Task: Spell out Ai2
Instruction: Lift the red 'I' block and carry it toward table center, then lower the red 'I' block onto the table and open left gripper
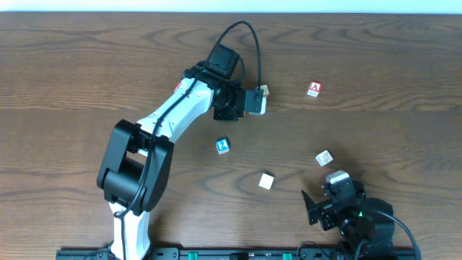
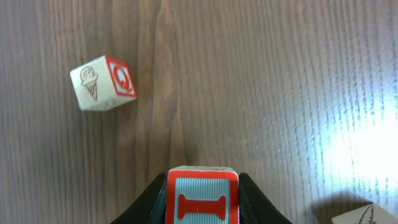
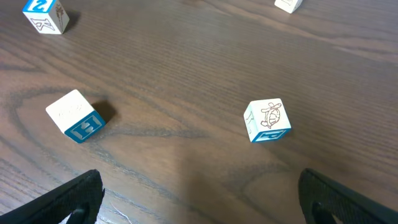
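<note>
My left gripper is shut on a block with a red letter I on a light blue face, held over the middle of the table. A block with a red A lies to its right; in the left wrist view there is another block with an ice cream drawing and a red face, ahead and to the left. A blue 2 block lies below the left gripper and shows in the right wrist view. My right gripper is open and empty at the front right.
A white block with a blue face and a turtle block lie in front of the right gripper. A corner of another block shows at the lower right of the left wrist view.
</note>
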Available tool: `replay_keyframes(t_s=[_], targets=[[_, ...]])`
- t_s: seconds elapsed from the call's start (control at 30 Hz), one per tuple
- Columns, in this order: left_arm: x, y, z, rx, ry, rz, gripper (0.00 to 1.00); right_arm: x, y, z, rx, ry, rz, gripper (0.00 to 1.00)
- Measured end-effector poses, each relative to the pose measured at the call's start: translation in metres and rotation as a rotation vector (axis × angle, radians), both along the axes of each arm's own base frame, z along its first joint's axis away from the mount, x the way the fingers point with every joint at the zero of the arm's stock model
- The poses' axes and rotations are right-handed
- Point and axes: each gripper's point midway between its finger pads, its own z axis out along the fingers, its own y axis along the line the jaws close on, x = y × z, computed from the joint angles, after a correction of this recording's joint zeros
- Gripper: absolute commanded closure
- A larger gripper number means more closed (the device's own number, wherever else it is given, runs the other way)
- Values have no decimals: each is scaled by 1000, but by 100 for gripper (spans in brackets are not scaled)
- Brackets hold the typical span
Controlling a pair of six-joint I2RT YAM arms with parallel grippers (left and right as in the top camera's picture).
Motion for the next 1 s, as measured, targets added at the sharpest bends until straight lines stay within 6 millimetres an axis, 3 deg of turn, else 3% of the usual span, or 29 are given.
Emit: replay_keyframes(t_s=[0.37,0.7,1.0], targets=[[-1,-5,6,-84,55,31,95,0,0,0,0,0,0,1],[0,-4,-30,-69,122,56,95,0,0,0,0,0,0,1],[12,-1,-29,-107,116,95,94,0,0,0,0,0,0,1]])
